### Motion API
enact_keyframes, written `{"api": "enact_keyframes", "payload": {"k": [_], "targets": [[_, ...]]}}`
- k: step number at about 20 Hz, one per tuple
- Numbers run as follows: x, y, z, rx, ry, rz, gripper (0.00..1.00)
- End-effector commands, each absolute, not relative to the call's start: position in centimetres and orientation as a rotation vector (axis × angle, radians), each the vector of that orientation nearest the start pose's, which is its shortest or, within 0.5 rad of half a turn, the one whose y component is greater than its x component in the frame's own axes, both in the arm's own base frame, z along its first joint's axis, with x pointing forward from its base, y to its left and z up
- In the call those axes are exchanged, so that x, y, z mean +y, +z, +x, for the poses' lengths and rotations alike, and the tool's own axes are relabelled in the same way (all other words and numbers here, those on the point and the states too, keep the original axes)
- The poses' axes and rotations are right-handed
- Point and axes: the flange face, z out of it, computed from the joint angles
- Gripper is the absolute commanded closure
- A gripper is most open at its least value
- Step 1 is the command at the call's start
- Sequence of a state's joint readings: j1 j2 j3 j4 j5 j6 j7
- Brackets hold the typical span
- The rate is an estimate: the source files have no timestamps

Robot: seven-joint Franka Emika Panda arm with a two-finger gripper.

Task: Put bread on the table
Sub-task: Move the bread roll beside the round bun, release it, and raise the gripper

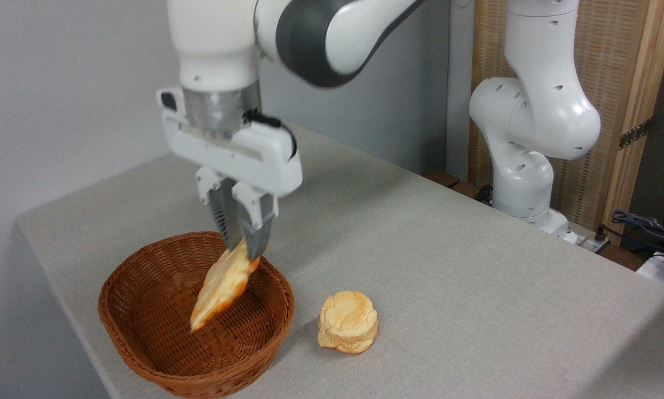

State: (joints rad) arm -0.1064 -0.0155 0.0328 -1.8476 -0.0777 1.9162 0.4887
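Grey wall fills the upper left of the frame, and a slatted wooden screen (620,83) stands at the upper right behind the robot's white base. One gripper (246,252), left of centre, has its two fingers closed together on the upper tip of one bread (221,285), a long golden-yellow loaf. That tip is hidden between the fingers. The loaf hangs slanting down to the left, blurred, so its surface pattern is hard to make out. Its lower point sits over the inside of one brown wicker basket (143,327) in the lower left; whether it touches the basket floor cannot be told. One small round stacked bun (347,322) lies on the table (448,266) just right of the basket, apart from it. The arm's wrist and upper links are cut off by the top edge. Dark cables (642,224) at the far right are cropped and unclear.
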Motion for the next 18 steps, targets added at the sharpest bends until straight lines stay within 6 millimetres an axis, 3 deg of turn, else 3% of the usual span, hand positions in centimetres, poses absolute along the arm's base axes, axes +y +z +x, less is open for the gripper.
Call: {"api": "enact_keyframes", "payload": {"k": [1, 8, 12, 13, 14, 16, 18], "targets": [[-3.3, 55.8, 53.2, 0.980, -0.089, -3.078, 0.60], [-2.7, 54.8, 48.9, 1.326, 0.237, -3.023, 0.59], [-2.0, 54.6, 48.7, 1.367, 0.276, -3.010, 0.53], [-2.0, 54.6, 48.7, 1.366, 0.272, -3.008, 0.49], [-2.0, 54.7, 48.8, 1.366, 0.264, -3.003, 0.39], [-1.9, 55.0, 49.3, 1.358, 0.200, -2.991, 0.00], [-1.8, 55.4, 50.2, 1.341, 0.092, -2.973, 0.00]]}}
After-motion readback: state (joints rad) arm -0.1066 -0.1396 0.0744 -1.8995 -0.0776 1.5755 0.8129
